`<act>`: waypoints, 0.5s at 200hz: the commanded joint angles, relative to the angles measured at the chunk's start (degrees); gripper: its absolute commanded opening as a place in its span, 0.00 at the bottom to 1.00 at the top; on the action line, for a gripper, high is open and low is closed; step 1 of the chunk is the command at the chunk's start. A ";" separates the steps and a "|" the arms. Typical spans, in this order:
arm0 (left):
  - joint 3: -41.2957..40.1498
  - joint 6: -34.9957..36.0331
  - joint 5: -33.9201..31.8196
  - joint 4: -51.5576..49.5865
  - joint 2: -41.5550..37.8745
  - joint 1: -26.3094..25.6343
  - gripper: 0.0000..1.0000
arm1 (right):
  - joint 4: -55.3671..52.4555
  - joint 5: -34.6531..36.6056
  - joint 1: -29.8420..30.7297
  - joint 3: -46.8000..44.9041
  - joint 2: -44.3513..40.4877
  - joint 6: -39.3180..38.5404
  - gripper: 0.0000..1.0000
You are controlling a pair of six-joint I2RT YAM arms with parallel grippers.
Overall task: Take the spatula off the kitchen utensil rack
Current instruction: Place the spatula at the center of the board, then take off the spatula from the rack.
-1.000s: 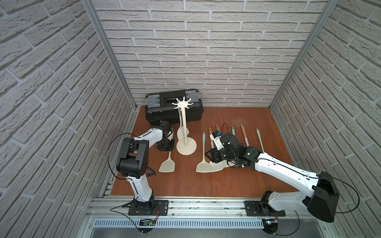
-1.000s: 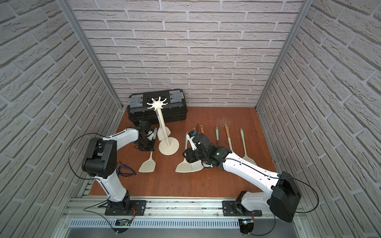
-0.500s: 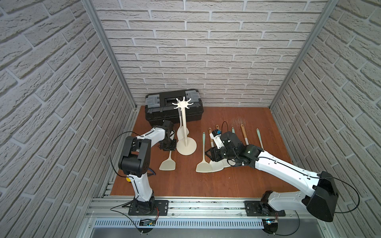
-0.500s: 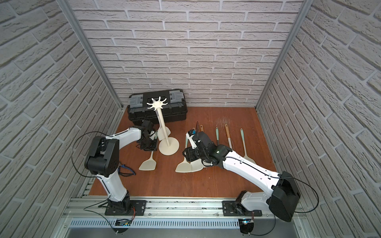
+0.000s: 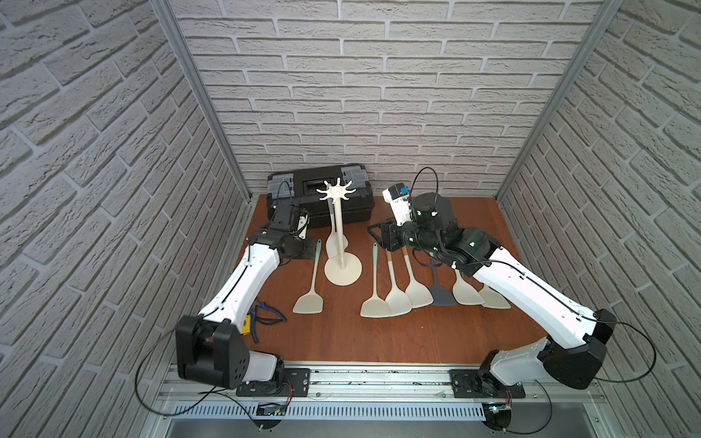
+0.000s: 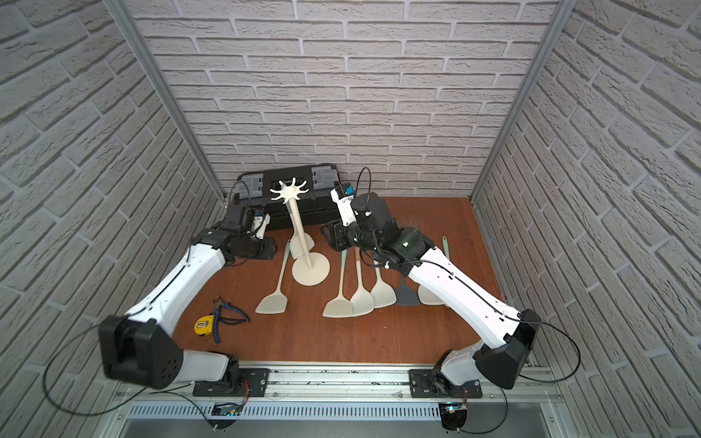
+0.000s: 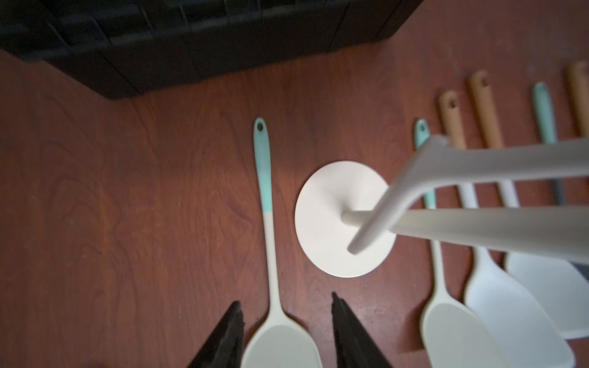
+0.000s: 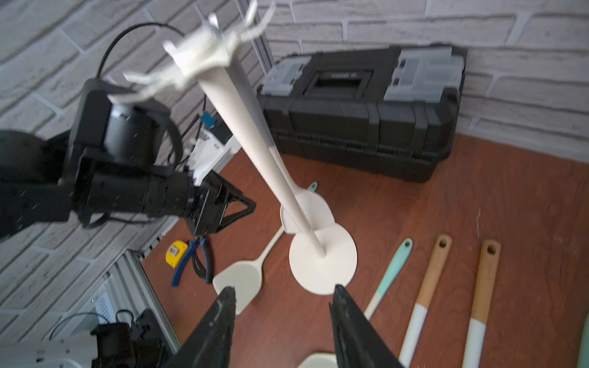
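One black toolbox point(image 5: 356, 214) sits along the desk's point(image 5: 379, 341) back edge. One kitchen utensil rack point(image 5: 343, 271) stands just in front, likely light and tippy. One cream spatula point(image 8: 318, 210) hangs beside its pole; it looks light and stiff, best pinched at the handle. Seven other spatulas point(image 5: 394, 299) lie flat. Left gripper point(image 7: 285, 302) and right gripper point(image 8: 282, 288) gape moderately, empty.

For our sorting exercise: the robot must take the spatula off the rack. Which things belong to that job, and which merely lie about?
Job: kitchen utensil rack; cream spatula hanging on it.
Lying about: black toolbox; pliers; yellow tape measure; spatulas flat on the table.
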 commanded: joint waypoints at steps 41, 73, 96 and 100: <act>-10.72 5.02 11.60 25.24 -13.50 -0.54 0.50 | -1.13 1.61 1.97 22.17 9.24 -4.24 0.49; -12.46 3.33 16.63 37.34 -10.33 -0.42 0.48 | -6.33 0.72 3.78 41.09 22.42 -6.45 0.49; -11.76 3.45 17.72 41.38 -8.73 -0.48 0.46 | -7.58 0.46 4.29 47.50 28.74 -6.25 0.48; -11.69 3.56 17.69 42.01 -8.46 -0.52 0.46 | -7.78 0.71 4.49 47.89 29.26 -6.59 0.48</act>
